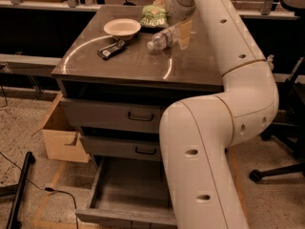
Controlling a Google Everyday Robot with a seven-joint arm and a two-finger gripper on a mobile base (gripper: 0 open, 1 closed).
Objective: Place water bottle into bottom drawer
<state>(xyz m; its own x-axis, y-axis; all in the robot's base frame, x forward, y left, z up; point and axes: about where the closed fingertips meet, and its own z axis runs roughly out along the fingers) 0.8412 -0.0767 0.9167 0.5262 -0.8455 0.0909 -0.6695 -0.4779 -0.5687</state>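
The water bottle [163, 37] is clear with a white cap and lies on its side on the cabinet top, cap pointing front left. My gripper [184, 33] hangs from the arm's wrist [178, 1] right at the bottle's base end, low over the top. Whether it touches the bottle does not show. The bottom drawer [127, 191] is pulled out, with a flat grey interior and nothing visible in it. My arm's big white link [200, 166] hides the drawer's right part.
On the cabinet top [128, 66] are a white bowl [122, 27], a green snack bag [153, 16] and a black object [111, 49]. The two upper drawers [114, 114] are shut. A cardboard box [59, 136] stands to the left. A chair base [279, 168] is on the right.
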